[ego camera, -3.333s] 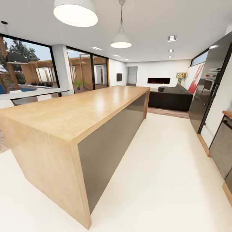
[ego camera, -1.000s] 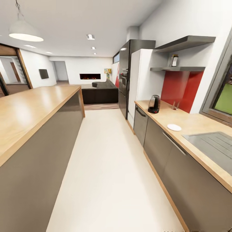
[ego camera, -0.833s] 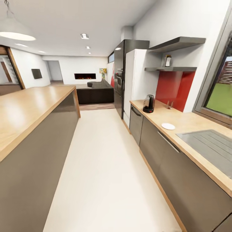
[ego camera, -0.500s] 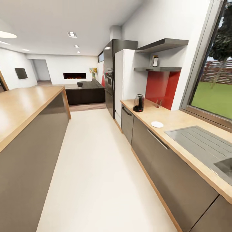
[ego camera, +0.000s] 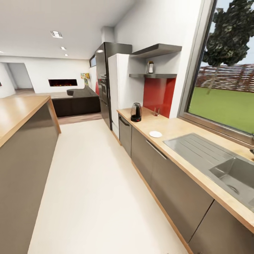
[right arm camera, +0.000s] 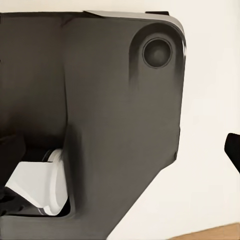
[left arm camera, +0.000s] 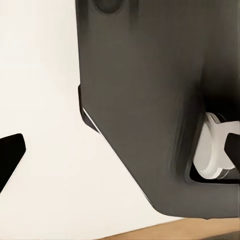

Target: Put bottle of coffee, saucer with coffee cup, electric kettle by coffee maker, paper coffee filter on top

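Navigation is the step in hand: judging from the head view, the robot is turning toward the long light wood-look kitchen countertop (ego camera: 183, 135) with its inset steel sink (ego camera: 218, 165) and grey cabinet fronts, and no item is held yet. On that counter stand the clear glass electric kettle with black base and lid (ego camera: 136, 112) at the far end and the small flat round white saucer (ego camera: 155, 134) between kettle and sink. Above, on the flat dark grey kitchen shelf (ego camera: 153, 75) over the red backsplash (ego camera: 157, 95), sits the small jar of coffee with a pale label (ego camera: 150, 67).

The wrist views look onto dark robot bodywork against the pale floor. Dark fingertip edges show at the frame sides, but I cannot tell how far either gripper is open; nothing seems to be in them.

The next move likely calls for turning further right, toward the sink and the near part of the counter.

Against the earlier frames, the camera has swung right: the big wooden island block (ego camera: 21, 116) has slid to the left edge, while the window (ego camera: 225, 70) and sink now take up far more of the picture.
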Robot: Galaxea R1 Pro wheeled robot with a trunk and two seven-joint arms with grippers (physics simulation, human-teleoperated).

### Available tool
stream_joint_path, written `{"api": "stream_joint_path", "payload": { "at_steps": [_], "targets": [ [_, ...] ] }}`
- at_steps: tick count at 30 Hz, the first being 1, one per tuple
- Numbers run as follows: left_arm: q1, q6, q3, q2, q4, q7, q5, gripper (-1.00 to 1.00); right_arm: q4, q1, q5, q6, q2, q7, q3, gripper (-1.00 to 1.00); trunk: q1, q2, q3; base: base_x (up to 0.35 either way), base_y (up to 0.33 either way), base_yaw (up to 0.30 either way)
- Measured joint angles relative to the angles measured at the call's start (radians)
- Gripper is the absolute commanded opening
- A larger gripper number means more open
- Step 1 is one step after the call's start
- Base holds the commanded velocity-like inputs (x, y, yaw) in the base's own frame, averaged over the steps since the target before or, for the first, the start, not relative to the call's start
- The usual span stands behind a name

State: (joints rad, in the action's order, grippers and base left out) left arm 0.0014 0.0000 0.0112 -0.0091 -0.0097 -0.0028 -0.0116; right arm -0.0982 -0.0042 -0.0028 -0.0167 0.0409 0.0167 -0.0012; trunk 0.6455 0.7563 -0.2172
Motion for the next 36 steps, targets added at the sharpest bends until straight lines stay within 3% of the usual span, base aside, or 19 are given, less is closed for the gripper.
{"api": "stream_joint_path", "payload": {
  "at_steps": [36],
  "targets": [
    [-0.001, -0.001, -0.001, -0.009, -0.002, 0.000, 0.001, 1.00, 0.000, 0.000, 0.000, 0.000, 0.001, 0.000, 0.001, 1.00, -0.138, -0.253, 0.094, 0.000, 0.000, -0.285]
  ]
}}
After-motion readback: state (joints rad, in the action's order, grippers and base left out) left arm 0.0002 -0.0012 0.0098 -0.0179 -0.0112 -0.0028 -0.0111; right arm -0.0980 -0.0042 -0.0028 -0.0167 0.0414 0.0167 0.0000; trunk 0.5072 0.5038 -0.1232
